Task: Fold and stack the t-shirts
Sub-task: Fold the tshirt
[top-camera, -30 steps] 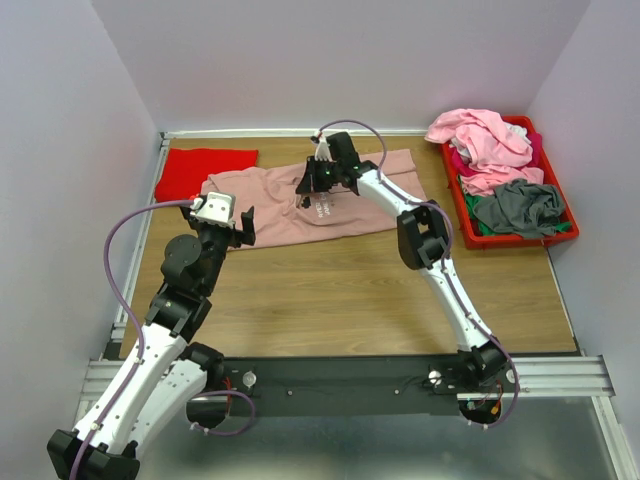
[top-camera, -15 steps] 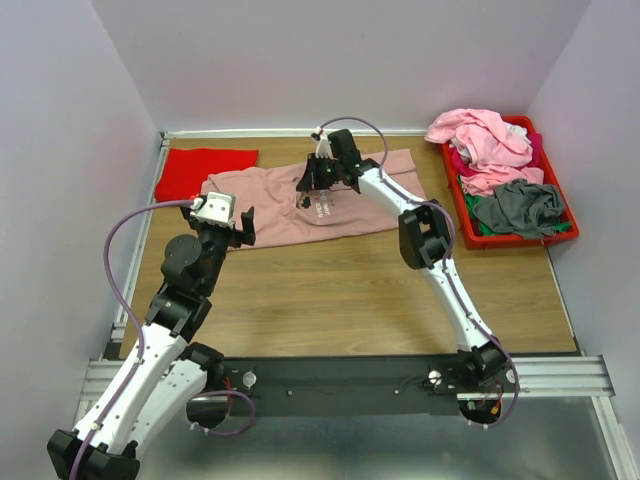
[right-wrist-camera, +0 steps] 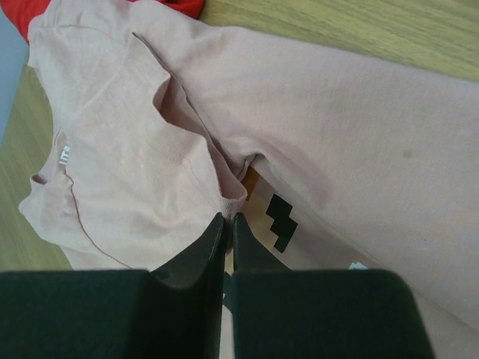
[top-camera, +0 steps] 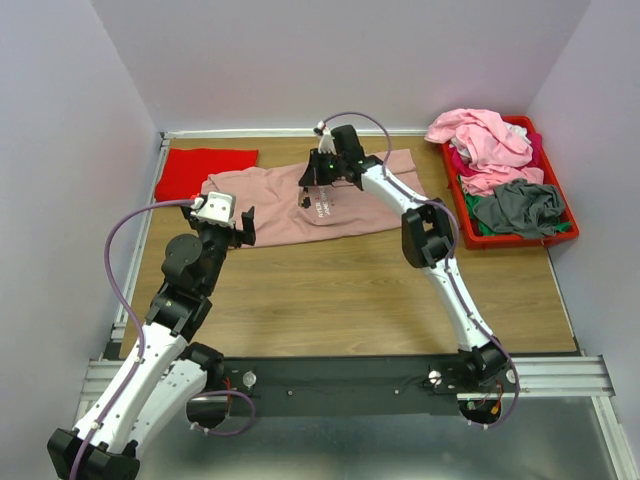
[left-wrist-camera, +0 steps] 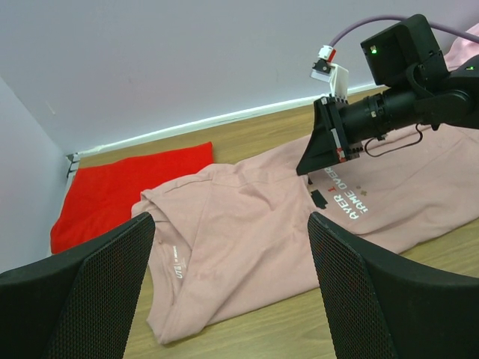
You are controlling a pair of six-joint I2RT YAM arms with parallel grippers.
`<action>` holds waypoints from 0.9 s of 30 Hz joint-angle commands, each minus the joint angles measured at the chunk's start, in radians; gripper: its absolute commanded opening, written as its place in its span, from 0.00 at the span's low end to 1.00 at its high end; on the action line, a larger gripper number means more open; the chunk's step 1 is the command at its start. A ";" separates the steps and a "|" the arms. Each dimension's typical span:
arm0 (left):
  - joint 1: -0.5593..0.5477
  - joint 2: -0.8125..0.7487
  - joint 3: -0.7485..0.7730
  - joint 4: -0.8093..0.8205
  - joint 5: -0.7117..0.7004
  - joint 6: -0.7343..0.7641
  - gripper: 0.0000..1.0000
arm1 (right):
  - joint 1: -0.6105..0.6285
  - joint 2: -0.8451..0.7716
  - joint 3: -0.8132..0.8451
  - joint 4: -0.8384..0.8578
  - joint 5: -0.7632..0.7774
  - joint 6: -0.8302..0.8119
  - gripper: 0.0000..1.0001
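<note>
Wooden surface (top-camera: 350,290): red fabric t-shirt (top-camera: 205,170) appears folded; beside it, dusty-pink fabric t-shirt (top-camera: 270,200) unfolded, right gripper (right-wrist-camera: 228,218) jaws clenched on it, left gripper (left-wrist-camera: 228,224) jaws released; heaped t-shirts (top-camera: 490,145) remain.

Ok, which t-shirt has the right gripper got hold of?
The dusty-pink t-shirt spread mid-table, in the right gripper; the red t-shirt lies apart, heaped t-shirts fill the bin.

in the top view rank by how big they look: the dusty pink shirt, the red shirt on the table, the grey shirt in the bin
1. dusty-pink shirt, spread out, clearly largest.
2. red shirt and grey shirt look about alike; the grey one is crumpled, so I won't rank them.
</note>
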 commanded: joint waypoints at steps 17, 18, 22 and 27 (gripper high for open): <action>0.006 -0.010 0.021 -0.051 -0.072 -0.318 0.91 | -0.016 -0.187 -0.138 -0.037 0.219 -0.137 0.35; 0.007 -0.008 0.013 -0.072 -0.095 -0.379 0.92 | -0.016 -0.210 -0.155 -0.040 0.236 -0.181 0.36; 0.027 0.008 -0.039 -0.114 -0.155 -0.737 0.98 | -0.016 -0.359 -0.305 -0.072 0.168 -0.392 0.49; 0.183 0.096 -0.149 -0.091 -0.051 -1.072 0.98 | -0.016 -0.687 -0.639 -0.096 0.019 -0.748 0.85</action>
